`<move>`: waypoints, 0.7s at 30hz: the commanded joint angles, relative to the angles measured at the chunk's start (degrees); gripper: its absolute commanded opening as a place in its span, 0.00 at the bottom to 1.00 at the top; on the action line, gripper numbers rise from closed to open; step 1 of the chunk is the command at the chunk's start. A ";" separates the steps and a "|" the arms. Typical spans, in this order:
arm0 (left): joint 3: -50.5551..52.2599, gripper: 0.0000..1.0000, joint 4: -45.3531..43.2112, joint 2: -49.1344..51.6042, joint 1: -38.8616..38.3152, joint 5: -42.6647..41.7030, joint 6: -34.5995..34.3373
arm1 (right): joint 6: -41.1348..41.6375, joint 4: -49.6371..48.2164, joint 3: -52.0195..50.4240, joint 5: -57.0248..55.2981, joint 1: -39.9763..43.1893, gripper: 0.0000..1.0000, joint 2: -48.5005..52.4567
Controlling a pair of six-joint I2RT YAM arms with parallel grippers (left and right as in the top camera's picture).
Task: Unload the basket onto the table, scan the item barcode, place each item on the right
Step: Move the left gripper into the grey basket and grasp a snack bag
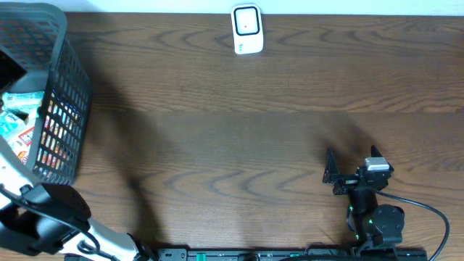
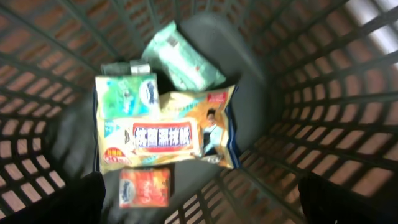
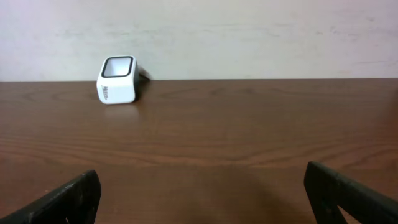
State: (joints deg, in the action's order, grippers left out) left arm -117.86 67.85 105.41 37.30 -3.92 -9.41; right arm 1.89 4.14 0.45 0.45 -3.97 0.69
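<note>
**Both claws wide, items down in the basket**

At the left claw point(image 2: 208, 202): spread wide, gripping nothing, pointed down into a black mesh basket point(image 2: 323, 93). Dark fingertips point(image 2: 81, 199) at the two lower corners of the wrist view, apart from every packet. Nearest to them, flat on the grey basket floor: a small red packet point(image 2: 144, 186). Just beyond it, a large orange wipes pack point(image 2: 168, 134) with a red-and-white label in Chinese characters. Touching that pack's upper left corner, a blue-green pack point(image 2: 127, 93). Farthest off, a pale green pack point(image 2: 183, 59), lying at a slant. Too blurred to tell where any barcode sits.

At the right claw point(image 3: 205, 202): likewise spread wide and empty, low over the brown wooden desk point(image 3: 205, 143), well apart from the basket. Ahead and to the left, at the desk's far edge by the pale wall point(image 3: 249, 37): a white barcode scanner point(image 3: 117, 79), upright, with a dark window on its slanted top.

From overhead: basket at the desk's left end, scanner at the middle of the far edge, right arm near the front right.
</note>
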 commanded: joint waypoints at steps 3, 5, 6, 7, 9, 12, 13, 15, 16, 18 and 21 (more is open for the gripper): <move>1.51 0.98 2.95 5.05 0.02 2.82 -6.19 | -0.70 0.20 -0.13 -0.07 0.33 0.99 -0.35; 1.51 0.98 4.44 7.08 0.02 3.76 -10.58 | -0.70 0.20 -0.13 -0.07 0.33 0.99 -0.35; 1.51 0.98 4.90 7.98 0.02 3.76 -12.72 | -0.68 0.20 -0.13 -0.07 0.35 0.99 -0.35; 1.51 0.98 5.29 8.94 0.02 3.76 -14.80 | -0.70 0.20 -0.13 -0.07 0.35 0.99 -0.35; 1.51 0.98 5.84 10.58 0.02 3.74 -19.02 | -0.70 0.20 -0.13 -0.07 0.33 0.99 -0.35; 1.51 0.97 6.29 12.68 -0.02 3.74 -26.05 | -0.70 0.20 -0.13 -0.07 0.35 0.99 -0.35; 1.51 0.98 6.27 13.29 -0.02 3.76 -27.93 | -0.70 0.20 -0.13 -0.07 0.35 0.99 -0.35; 1.51 0.98 6.23 14.36 -0.02 4.33 -30.95 | -0.68 0.20 -0.13 -0.07 0.33 0.99 -0.35; 1.51 0.97 6.21 14.93 -0.02 5.62 -32.39 | -0.70 0.20 -0.13 -0.07 0.33 0.99 -0.35; 1.53 0.97 6.23 16.00 -0.02 9.38 -35.21 | -0.68 0.20 -0.13 -0.07 0.35 0.99 -0.35; 1.64 0.98 5.60 17.62 -0.02 11.28 -37.27 | -0.68 0.20 -0.13 -0.07 0.33 0.99 -0.35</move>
State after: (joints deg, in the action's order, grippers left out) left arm -116.73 73.60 120.90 37.30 2.96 -40.75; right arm 1.89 4.14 0.45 0.47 -3.97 0.69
